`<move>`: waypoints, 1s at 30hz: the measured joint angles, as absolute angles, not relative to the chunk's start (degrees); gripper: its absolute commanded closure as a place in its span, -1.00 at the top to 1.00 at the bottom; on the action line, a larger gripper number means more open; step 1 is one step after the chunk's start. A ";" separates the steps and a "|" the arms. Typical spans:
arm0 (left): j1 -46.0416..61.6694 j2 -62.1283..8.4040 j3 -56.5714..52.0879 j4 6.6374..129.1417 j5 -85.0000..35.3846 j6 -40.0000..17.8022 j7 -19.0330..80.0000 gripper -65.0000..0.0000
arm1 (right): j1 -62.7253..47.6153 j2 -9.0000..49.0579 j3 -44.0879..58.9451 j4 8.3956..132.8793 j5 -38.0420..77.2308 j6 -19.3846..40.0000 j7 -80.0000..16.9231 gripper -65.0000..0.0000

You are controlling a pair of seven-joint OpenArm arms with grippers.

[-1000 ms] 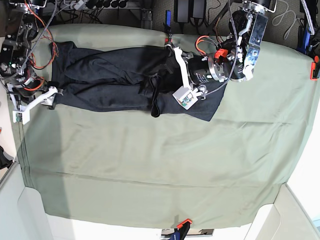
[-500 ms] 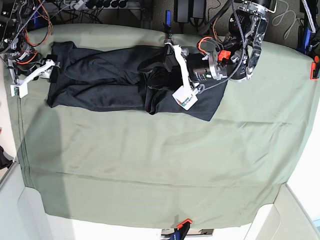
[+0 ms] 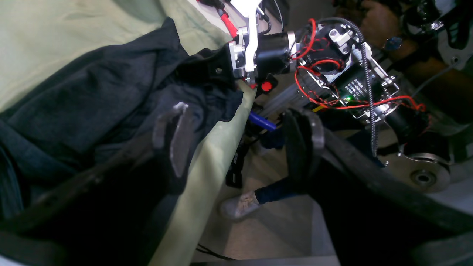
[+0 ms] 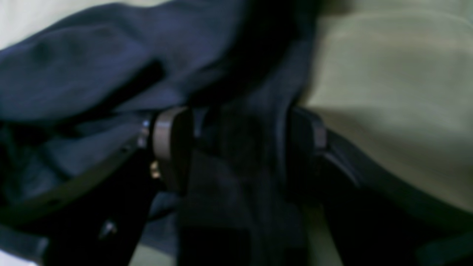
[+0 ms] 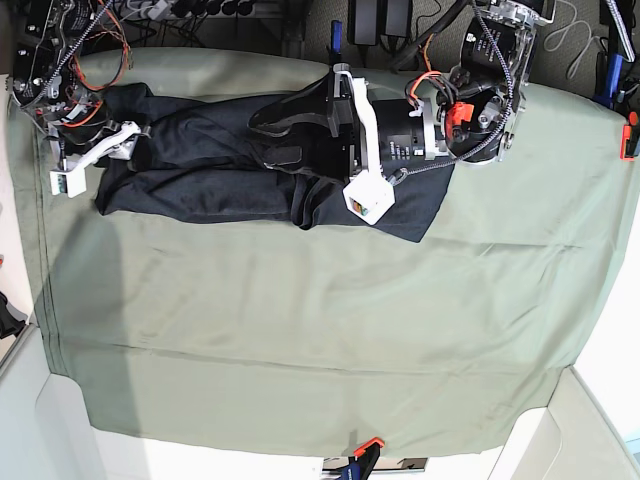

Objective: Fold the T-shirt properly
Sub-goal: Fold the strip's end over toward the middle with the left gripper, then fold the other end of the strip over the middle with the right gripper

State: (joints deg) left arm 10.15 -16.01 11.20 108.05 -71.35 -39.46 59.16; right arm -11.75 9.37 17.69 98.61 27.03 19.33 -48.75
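The dark T-shirt (image 5: 200,165) lies stretched along the far edge of the olive-green cloth (image 5: 320,320), wrinkled and bunched at its middle. My left gripper (image 5: 275,132) hovers over that bunched middle. In the left wrist view it (image 3: 238,144) is open: one finger (image 3: 173,140) is over the shirt (image 3: 92,96), the other past the cloth's edge, nothing between them. My right gripper (image 5: 122,142) is at the shirt's left end. Its blurred wrist view shows the jaws (image 4: 238,147) wide apart with dark fabric (image 4: 92,66) lying between them.
Orange clamps (image 5: 630,135) (image 5: 365,448) and a blue clamp (image 5: 336,40) pin the cloth at the table's edges. Beyond the far edge are cables, the floor and a person's shoe (image 3: 238,205). The right arm's wiring (image 3: 325,66) shows ahead of the left gripper.
The right arm swung from the shirt's lower left corner up to its left end, but that end barely moved. The left gripper rose and moved left over the shirt's middle.
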 measured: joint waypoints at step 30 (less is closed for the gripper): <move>12.73 -20.47 -12.05 108.49 -68.97 -39.46 58.08 0.25 | -8.36 19.18 25.67 98.21 23.44 19.51 -46.17 -1.00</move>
State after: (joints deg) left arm 12.73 -20.47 -12.05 108.49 -68.97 -39.46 58.08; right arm -8.36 19.18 25.67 98.21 23.44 19.51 -46.17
